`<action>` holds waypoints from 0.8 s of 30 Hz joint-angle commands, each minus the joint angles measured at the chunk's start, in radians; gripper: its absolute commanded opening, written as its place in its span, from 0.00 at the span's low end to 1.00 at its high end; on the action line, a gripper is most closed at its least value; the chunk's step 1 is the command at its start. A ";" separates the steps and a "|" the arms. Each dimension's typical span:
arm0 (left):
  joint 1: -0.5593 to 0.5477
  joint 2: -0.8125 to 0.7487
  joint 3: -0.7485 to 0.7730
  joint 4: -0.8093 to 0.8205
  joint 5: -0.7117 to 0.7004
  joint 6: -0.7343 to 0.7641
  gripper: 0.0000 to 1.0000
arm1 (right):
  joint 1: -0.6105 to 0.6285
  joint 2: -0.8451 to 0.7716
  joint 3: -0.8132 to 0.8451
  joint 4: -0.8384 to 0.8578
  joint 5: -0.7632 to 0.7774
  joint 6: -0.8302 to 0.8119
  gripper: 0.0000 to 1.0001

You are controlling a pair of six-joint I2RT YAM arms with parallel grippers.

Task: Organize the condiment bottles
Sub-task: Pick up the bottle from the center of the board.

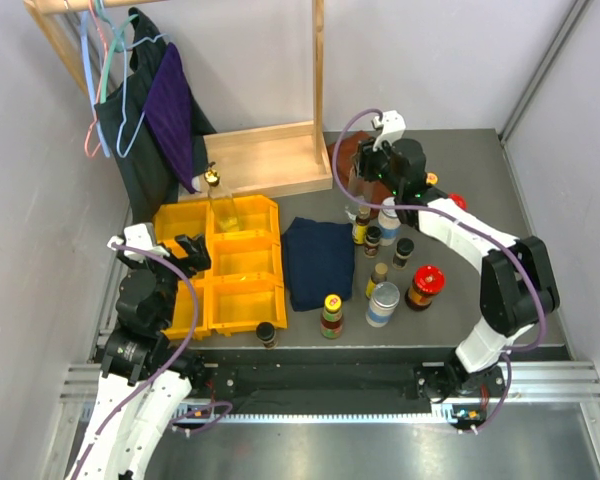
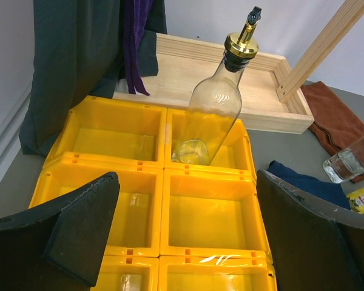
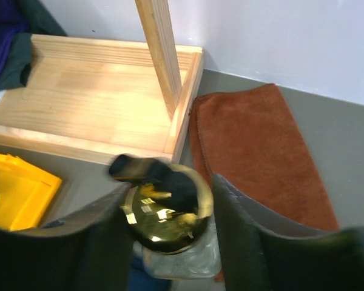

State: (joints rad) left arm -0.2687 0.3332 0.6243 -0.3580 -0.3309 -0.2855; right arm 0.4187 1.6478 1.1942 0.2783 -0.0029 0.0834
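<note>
From above, the condiment bottles (image 1: 392, 262) are seen mostly clustered on the table, right of a navy cloth (image 1: 318, 262). One small dark jar (image 1: 266, 333) stands alone at the near edge of the yellow bins (image 1: 242, 290). One clear gold-topped bottle (image 1: 220, 200) is lodged in a back bin. Left gripper (image 1: 192, 252) is held over the bins' left side. The right gripper (image 1: 372, 185) is reached out to the back of the cluster.

Left wrist view: fingers (image 2: 79, 230) are spread wide, with nothing between them. The binned bottle leans, base in the back right compartment, neck tilted toward a wooden tray (image 2: 188, 66).

Right wrist view: a second gold-topped bottle (image 3: 161, 221) is flanked by both fingers (image 3: 242, 230), which look pressed against its gold collar. This is judged a grip at the neck. Whether its base is off the table cannot be told.

Handling, as judged: glass, rigid, smooth and breakable, light if empty, easily tipped when tall. The collar under the spout is best taken on the tall bottles. Jars are better taken around the lid or body.
</note>
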 commanded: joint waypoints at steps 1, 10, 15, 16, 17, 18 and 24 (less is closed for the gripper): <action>0.003 -0.011 0.005 0.054 -0.002 -0.001 0.99 | 0.023 0.000 0.061 0.052 0.038 -0.016 0.39; 0.003 0.001 0.043 -0.016 -0.005 -0.052 0.99 | 0.038 -0.003 0.105 0.010 0.127 -0.027 0.00; 0.005 -0.005 0.058 -0.061 0.013 -0.096 0.99 | 0.038 -0.020 0.146 0.006 0.142 -0.027 0.00; 0.003 -0.011 0.055 -0.061 0.029 -0.106 0.99 | 0.038 -0.023 0.157 0.001 0.142 -0.025 0.00; 0.005 -0.016 0.048 -0.062 0.033 -0.112 0.99 | 0.038 -0.025 0.169 -0.005 0.141 -0.024 0.00; 0.003 -0.019 0.043 -0.061 0.038 -0.116 0.99 | 0.038 -0.032 0.191 -0.014 0.132 -0.024 0.00; 0.003 -0.042 0.031 -0.071 0.052 -0.119 0.99 | 0.048 -0.071 0.269 -0.037 0.121 -0.025 0.00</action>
State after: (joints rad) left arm -0.2687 0.3103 0.6449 -0.4328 -0.2996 -0.3908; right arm 0.4480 1.6535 1.3304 0.1318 0.1162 0.0635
